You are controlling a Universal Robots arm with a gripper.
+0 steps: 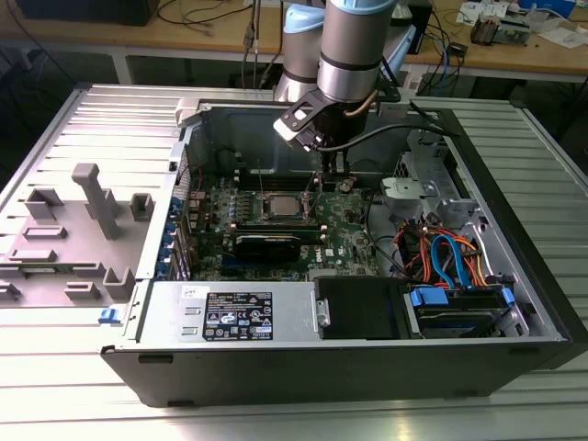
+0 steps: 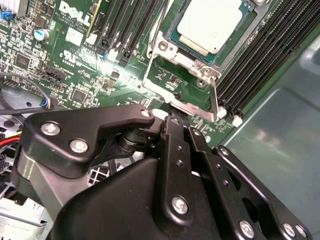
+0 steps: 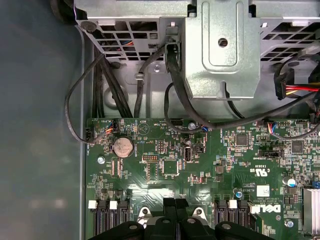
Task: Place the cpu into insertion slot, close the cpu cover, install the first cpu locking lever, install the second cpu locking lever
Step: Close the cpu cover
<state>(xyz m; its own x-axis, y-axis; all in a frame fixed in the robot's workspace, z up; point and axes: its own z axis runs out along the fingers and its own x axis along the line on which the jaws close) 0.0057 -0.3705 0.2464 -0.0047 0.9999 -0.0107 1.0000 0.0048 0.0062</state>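
The claw (image 2: 181,125) is reaching down into the open case (image 1: 367,367), right over the green board (image 2: 75,60). Its two black fingers (image 2: 172,150) are looking squeezed together, with hardly any gap. The tips are sitting right at the near edge of the cover (image 2: 195,107). I can't tell if they are pinching that edge or only touching it.

The cover is standing open, and green board is showing through its square window. I think the claw is staying at that edge because that is the best spot to tip the cover over. A thin lever (image 2: 214,100) is sticking up just beside the cover, out of the way, so nothing is being locked down yet.

Just past the cover, the cpu (image 2: 212,25) is lying flat in the slot (image 2: 190,51), silver side up. So the cpu is sitting near the claw, with the cover standing between them. Long black slots are running along both sides of it.
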